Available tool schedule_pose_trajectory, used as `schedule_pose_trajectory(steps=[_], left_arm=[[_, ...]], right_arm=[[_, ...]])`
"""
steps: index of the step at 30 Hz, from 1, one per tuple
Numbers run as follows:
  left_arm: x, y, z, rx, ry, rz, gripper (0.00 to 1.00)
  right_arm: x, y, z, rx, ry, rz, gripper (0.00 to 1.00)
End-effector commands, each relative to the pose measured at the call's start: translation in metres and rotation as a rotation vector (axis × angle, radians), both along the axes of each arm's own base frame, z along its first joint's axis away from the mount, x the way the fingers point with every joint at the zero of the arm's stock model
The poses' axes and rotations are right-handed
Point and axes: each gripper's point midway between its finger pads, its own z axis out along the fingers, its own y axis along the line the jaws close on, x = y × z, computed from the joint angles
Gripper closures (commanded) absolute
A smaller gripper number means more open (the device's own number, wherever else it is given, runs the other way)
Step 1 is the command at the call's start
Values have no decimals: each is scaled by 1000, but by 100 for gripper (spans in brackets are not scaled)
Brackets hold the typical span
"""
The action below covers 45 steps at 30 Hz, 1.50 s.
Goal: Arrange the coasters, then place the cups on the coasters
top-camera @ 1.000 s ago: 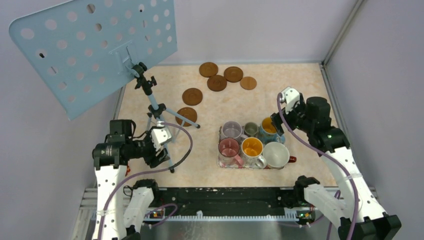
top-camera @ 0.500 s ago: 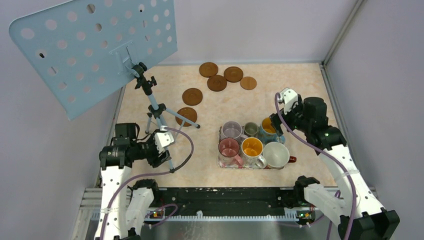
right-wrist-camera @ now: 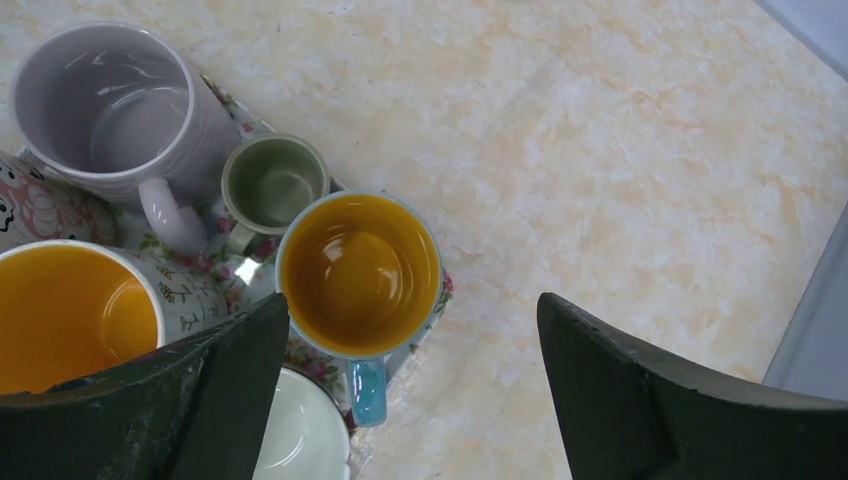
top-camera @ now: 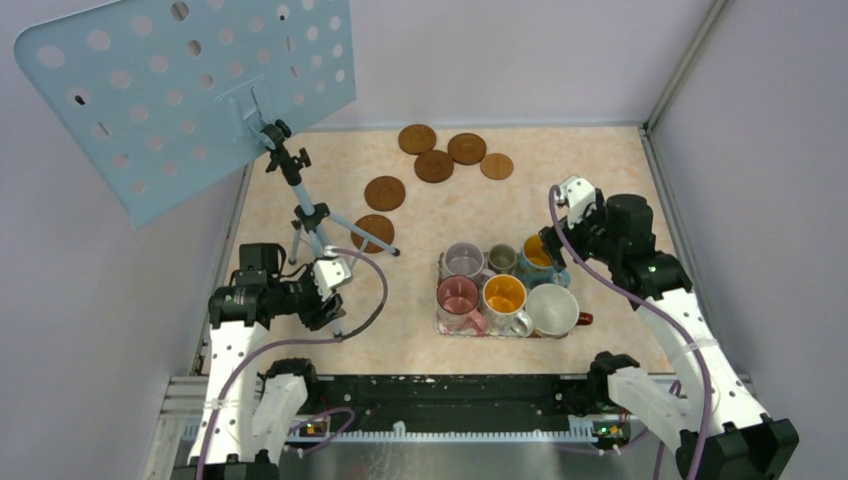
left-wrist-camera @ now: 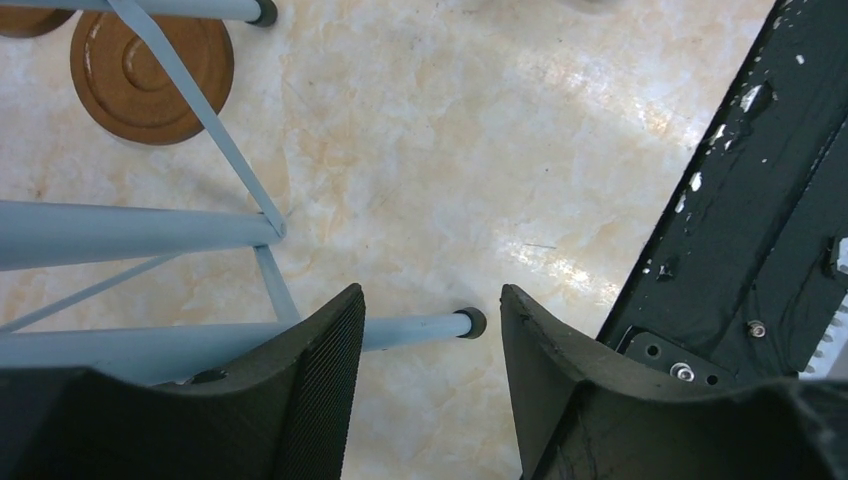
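Several brown coasters (top-camera: 434, 166) lie scattered at the back of the table, one (top-camera: 373, 232) by the tripod legs and also in the left wrist view (left-wrist-camera: 150, 65). The cups stand together on the floral tray (top-camera: 440, 326): lavender (right-wrist-camera: 110, 100), grey-green (right-wrist-camera: 275, 185), light blue with orange inside (right-wrist-camera: 360, 270), white with orange inside (right-wrist-camera: 70, 310), wide white (right-wrist-camera: 300, 435), pink (top-camera: 458, 296). My right gripper (right-wrist-camera: 412, 300) hangs open over the light blue cup's handle. My left gripper (left-wrist-camera: 425, 300) is open, empty, above the tip of a tripod leg (left-wrist-camera: 420, 328).
A light blue music stand (top-camera: 190, 100) on a tripod (top-camera: 310, 215) fills the left side, its legs spreading near my left gripper. The black base rail (left-wrist-camera: 760, 200) runs along the near edge. Grey walls enclose the table on three sides.
My left arm has shifted slightly right and toward the near edge, and its jaws have narrowed a little. The music stand's plate has tipped slightly left. My right gripper has dropped a little toward the cups.
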Motion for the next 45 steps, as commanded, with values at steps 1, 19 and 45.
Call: schedule_pose_trajectory(steps=[1,19,45], left_arm=[[30,18,-4,83,-99,68,41],[53,41,-11,165,-133,194,47],[98,95,-28,220,-145,295,51]], right_arm=[[1,0,8,-6,-47,1,8],[-1,-2,2,-15,-41,-1,8],[-8,-6,-5,-35,-31,-5,8]])
